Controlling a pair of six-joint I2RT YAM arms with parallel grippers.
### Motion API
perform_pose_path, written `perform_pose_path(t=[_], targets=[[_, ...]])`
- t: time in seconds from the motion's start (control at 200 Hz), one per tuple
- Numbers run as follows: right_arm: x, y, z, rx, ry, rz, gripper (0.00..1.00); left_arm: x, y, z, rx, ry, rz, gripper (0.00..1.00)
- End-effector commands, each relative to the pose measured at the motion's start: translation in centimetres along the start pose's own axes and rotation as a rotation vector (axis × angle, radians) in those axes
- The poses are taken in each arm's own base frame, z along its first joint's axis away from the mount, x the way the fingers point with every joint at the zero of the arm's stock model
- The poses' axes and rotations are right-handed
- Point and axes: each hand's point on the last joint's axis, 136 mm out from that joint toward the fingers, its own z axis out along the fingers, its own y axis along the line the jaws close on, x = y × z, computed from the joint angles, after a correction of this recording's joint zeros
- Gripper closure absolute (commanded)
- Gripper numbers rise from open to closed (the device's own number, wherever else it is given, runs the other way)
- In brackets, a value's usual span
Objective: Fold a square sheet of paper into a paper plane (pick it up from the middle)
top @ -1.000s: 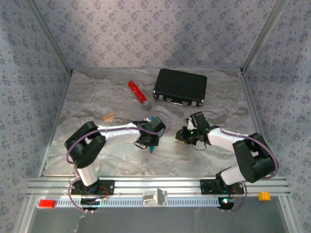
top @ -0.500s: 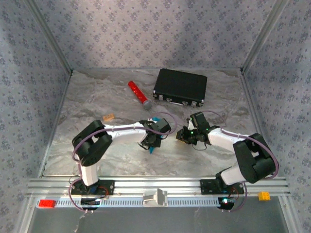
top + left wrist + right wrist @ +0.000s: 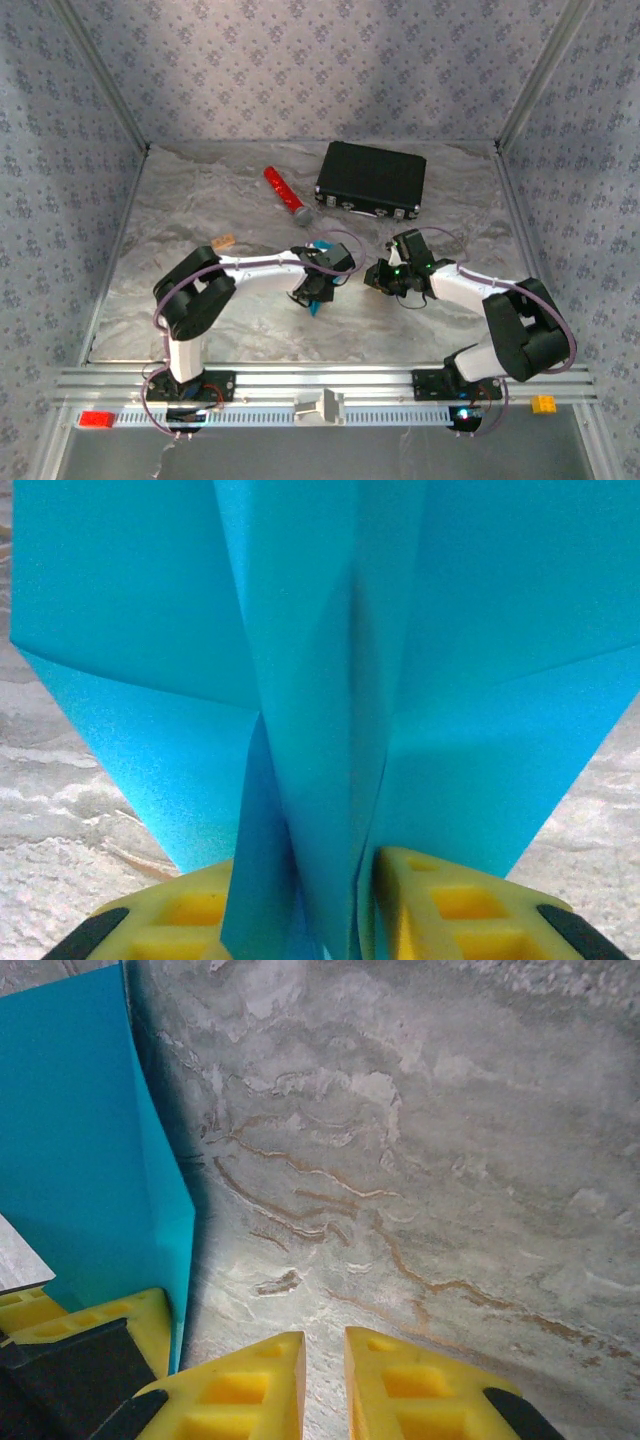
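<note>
Progress: bright blue folded paper sheet (image 3: 320, 680) creased into keel and wings, resting on grey marbled table (image 3: 420, 1160). Left gripper (image 3: 330, 900) opening around keel. Right gripper (image 3: 325, 1370) almost closed, empty, just beside sheet. Judgement: folding mostly done; final shaping left.

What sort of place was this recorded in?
Probably a lab robot test cell: patterned cloth walls on aluminium frame posts, a marbled grey tabletop, and props like a black hard case.
</note>
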Motion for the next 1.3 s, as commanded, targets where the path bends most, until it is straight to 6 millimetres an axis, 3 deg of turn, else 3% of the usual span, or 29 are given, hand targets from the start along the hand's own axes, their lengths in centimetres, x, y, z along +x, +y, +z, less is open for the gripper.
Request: perform_pose_path(t=[0.0,0.325,1.034,1.189,1.294], targets=[[-0.1,-0.2,-0.4,0.015,-0.006,0.001,0.81,2.5,0.8,2.0,-0.063,0.09,-0.012,0.68],[-0.4,-0.1,-0.6,0.009,-0.015,0.001,0.81,1.9,0.2,1.2,-0.066,0.056,-0.047,0.65],[-1.7,0.0,-2.1,0.022,-0.057,-0.008,0.8,-1.6,-0.6,-4.7,0.033,-0.088,-0.098,0.6],[-2.9,-0.1,-3.8,0.063,-0.109,-0.051,0.79,-2.5,0.3,-6.9,0.039,-0.141,-0.102,0.6],[-5.0,0.1,-6.7,0.144,-0.222,-0.146,0.75,-4.2,1.7,-9.8,0.037,-0.258,-0.085,0.58]])
